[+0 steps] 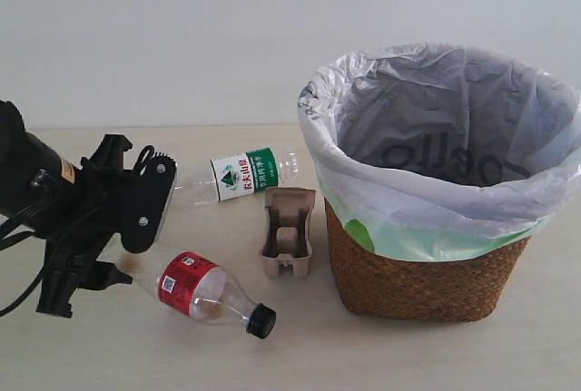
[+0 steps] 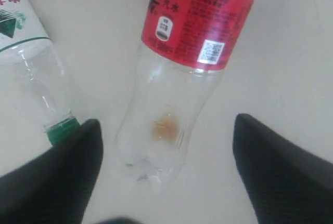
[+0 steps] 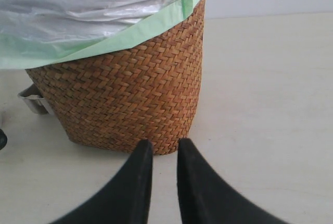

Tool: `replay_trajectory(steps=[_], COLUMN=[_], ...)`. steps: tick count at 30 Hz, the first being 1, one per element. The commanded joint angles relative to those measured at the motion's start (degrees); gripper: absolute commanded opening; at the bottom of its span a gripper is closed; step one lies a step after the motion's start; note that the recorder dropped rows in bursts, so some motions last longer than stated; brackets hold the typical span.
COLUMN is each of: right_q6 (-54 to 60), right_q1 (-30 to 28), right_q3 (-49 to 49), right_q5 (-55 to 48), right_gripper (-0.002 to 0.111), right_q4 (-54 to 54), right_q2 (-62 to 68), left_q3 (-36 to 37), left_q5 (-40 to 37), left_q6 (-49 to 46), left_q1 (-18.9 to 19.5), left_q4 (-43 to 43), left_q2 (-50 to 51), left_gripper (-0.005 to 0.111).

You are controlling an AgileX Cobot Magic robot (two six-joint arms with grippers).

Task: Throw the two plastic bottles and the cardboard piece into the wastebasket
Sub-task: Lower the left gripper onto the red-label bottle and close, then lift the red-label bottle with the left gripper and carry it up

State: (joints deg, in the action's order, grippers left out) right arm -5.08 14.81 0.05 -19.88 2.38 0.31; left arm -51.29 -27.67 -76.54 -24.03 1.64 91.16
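The red-label bottle [image 1: 213,293] lies on the table with its black cap [image 1: 261,320] toward the front. My left gripper [image 1: 91,284] is at its base end. In the left wrist view that bottle [image 2: 195,26] lies with its clear base between the wide-open fingers of the left gripper [image 2: 166,121], untouched. The green-label bottle [image 1: 245,175] lies behind it, and its green cap [image 2: 62,129] is beside one finger. The cardboard piece [image 1: 289,230] sits next to the wastebasket [image 1: 427,273]. My right gripper [image 3: 165,143] is slightly open and empty, above the table in front of the wicker wall [image 3: 130,94].
The beige table [image 1: 454,355] runs back to a white wall. The bag liner [image 1: 436,110] folds over the basket rim, with a green patch on its side. The right arm does not show in the exterior view.
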Motion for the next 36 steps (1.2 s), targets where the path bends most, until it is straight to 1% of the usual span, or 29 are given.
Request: replay_trajectory(steps=[1,6,16,18,21,25,29,33,36], right_q6=[-0.06,-0.06,-0.06,-0.06,-0.06,-0.06,-0.06,-0.06,-0.06], right_q1=[0.08,0.08,0.08,0.08,0.08,0.08,0.08,0.08,0.08], right_q3=[-0.05,-0.05,-0.05,-0.05,-0.05,-0.05,-0.05,-0.05,-0.05], right_q5=[0.32,0.32,0.32,0.32,0.32,0.32,0.32,0.32,0.32], right_gripper=[0.013,0.013,0.013,0.013,0.013,0.013,0.013,0.013,0.013], right_q4=[-0.02,-0.02,-0.02,-0.02,-0.02,-0.02,-0.02,-0.02,-0.02], right_q2=[-0.31,-0.31,-0.31,-0.31,-0.31,-0.31,-0.31,-0.31,-0.31], left_q3=[-0.33,-0.33,-0.33,-0.33,-0.33,-0.33,-0.33,-0.33,-0.33], left_q5=[2.36,2.36,5.61,7.69,10.5,11.23,13.99,14.39,14.54], left_q6=[0.73,0.61,0.51,0.51,0.72,0.72,0.72,0.72,2.43], left_q1=[-0.54,-0.54,-0.54,-0.54,-0.54,-0.54,-0.54,-0.54,-0.54], left_q4=[-0.96,-0.43,7.16,8.51,8.51,10.43,10.43,10.43,10.01], left_q2=[1.28,4.66,9.92,10.46,11.24,12.5,13.99,16.04,16.77], left_gripper=[0.068,0.068,0.068,0.068,0.068,0.068,0.068,0.068,0.064])
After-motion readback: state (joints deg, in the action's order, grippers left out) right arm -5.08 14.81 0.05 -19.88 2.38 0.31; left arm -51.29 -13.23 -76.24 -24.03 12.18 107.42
